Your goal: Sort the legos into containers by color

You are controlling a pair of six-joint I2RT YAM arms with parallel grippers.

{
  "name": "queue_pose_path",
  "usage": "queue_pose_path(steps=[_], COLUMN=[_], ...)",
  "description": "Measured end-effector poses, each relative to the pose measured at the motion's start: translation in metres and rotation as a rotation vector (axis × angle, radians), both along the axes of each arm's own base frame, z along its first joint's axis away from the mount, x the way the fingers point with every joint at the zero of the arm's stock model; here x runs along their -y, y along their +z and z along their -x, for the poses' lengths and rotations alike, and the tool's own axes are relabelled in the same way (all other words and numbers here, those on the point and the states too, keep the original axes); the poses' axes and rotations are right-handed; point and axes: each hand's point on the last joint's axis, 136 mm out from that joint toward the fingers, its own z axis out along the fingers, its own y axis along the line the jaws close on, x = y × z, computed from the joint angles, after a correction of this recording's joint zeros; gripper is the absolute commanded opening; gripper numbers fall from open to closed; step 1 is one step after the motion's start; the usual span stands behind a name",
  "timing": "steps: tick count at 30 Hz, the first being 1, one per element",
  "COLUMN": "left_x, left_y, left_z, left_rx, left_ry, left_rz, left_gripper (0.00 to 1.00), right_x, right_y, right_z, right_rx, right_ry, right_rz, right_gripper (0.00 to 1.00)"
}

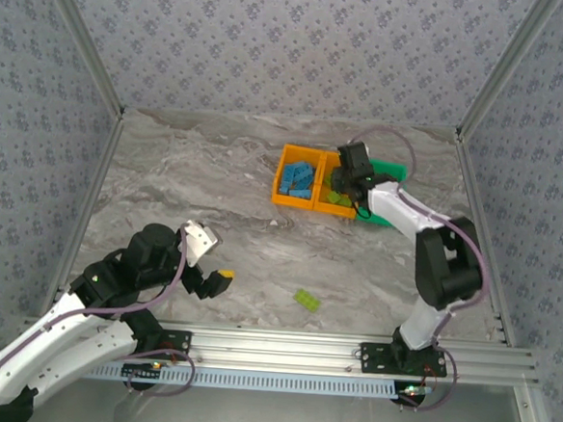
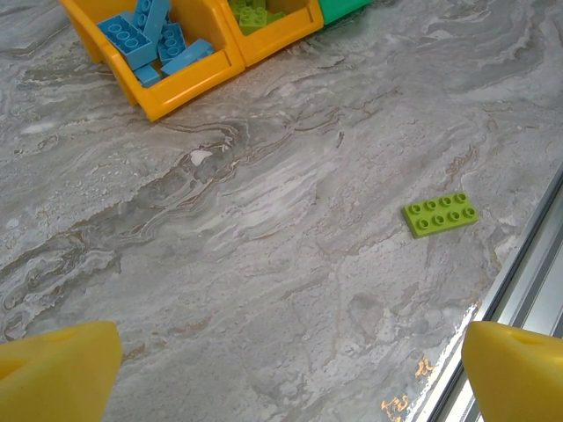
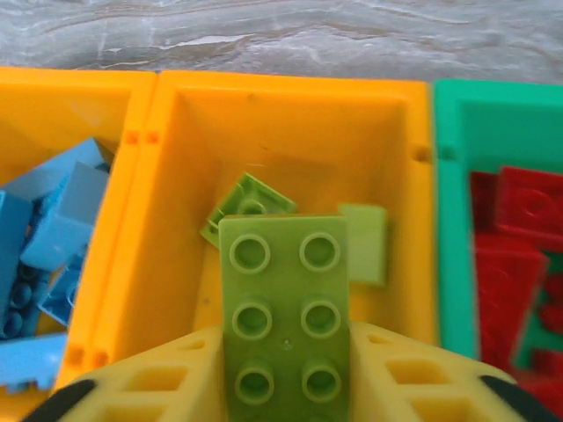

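My right gripper (image 3: pixel 284 352) is shut on a lime green lego (image 3: pixel 284 308), studs up, held over the middle orange container (image 3: pixel 281 114), which has more green legos (image 3: pixel 251 204) in it. In the top view this gripper (image 1: pixel 347 189) hangs over that container (image 1: pixel 326 206). The left orange container (image 1: pixel 283 155) holds blue legos (image 3: pixel 53 220); the green container (image 3: pixel 453 193) on the right holds red legos (image 3: pixel 515 229). One lime green lego (image 1: pixel 306 300) lies loose on the table (image 2: pixel 441 214). My left gripper (image 1: pixel 210 261) is open above bare table, left of it, yellow fingertips (image 2: pixel 57 369) far apart.
The aluminium rail (image 1: pixel 349 349) runs along the near table edge, close to the loose lego. Patterned walls (image 1: pixel 78 81) enclose the marble table (image 1: pixel 187 185) on three sides. The three containers stand side by side at the back middle.
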Motion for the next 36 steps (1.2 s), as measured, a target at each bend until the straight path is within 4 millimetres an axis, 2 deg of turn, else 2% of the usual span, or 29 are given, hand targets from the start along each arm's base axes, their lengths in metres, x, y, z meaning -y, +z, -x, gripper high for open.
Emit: queue_pose_path(steps=[2, 5, 7, 10, 13, 15, 19, 22, 26, 29, 32, 36], left_x=[0.0, -0.001, -0.001, -0.001, -0.001, -0.001, -0.001, -0.001, 0.0, 0.0, 0.0, 0.001], left_y=[0.0, 0.0, 0.0, 0.0, 0.0, 0.0, 0.0, 0.0, -0.001, -0.004, -0.006, -0.006], left_z=[0.0, -0.001, -0.001, -0.001, -0.001, -0.001, -0.001, -0.001, 0.0, 0.0, 0.0, 0.001], left_rx=[0.001, 0.001, 0.001, 0.001, 0.001, 0.001, 0.001, 0.001, -0.004, -0.013, -0.019, -0.022], left_ry=[0.001, 0.004, 0.005, 0.005, 0.005, 0.005, 0.005, 0.005, -0.001, -0.003, -0.003, -0.007], left_rz=[-0.001, -0.001, -0.001, -0.001, -0.001, -0.001, -0.001, -0.001, 0.0, -0.004, -0.008, -0.005], left_gripper=[0.99, 0.99, 0.99, 0.99, 0.99, 0.99, 0.99, 0.99, 0.99, 0.99, 0.99, 0.99], right_x=[-0.01, -0.017, -0.019, -0.018, -0.012, -0.009, -0.021, -0.041, -0.072, -0.088, -0.093, -0.091], right_y=[-0.002, 0.003, 0.008, 0.018, 0.035, 0.047, 0.057, 0.043, 0.009, -0.012, -0.036, -0.074], right_z=[-0.012, -0.018, -0.017, -0.005, 0.028, 0.062, 0.125, 0.174, 0.239, 0.276, 0.297, 0.306], right_rx=[-0.015, -0.026, -0.024, -0.025, -0.009, 0.015, 0.047, 0.012, -0.091, -0.157, -0.222, -0.33], right_ry=[0.018, 0.031, 0.037, 0.047, 0.053, 0.067, 0.153, 0.262, 0.436, 0.547, 0.608, 0.628], right_rz=[-0.025, -0.049, -0.061, -0.078, -0.115, -0.147, -0.201, -0.209, -0.134, -0.046, 0.046, 0.153], right_gripper=[0.57, 0.61, 0.61, 0.62, 0.64, 0.65, 0.65, 0.65, 0.67, 0.71, 0.73, 0.74])
